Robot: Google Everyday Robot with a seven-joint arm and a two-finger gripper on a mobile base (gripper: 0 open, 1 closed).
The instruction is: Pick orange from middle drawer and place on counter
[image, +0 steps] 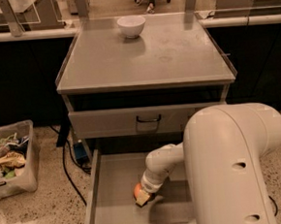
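The orange [137, 188] lies on the grey floor of the open middle drawer [112, 184], low in the camera view. My gripper [143, 197] reaches down into the drawer from my white arm [232, 165] and sits right against the orange, covering its right and lower side. Only a small part of the orange shows at the gripper's left. The counter [175, 57], the flat grey top of the cabinet, is above the drawers.
A white bowl [131, 26] stands at the back of the counter. The upper drawer face with its black handle [148, 118] is closed. A bin of rubbish [10, 158] stands on the floor at the left. Cables [67, 163] hang beside the cabinet.
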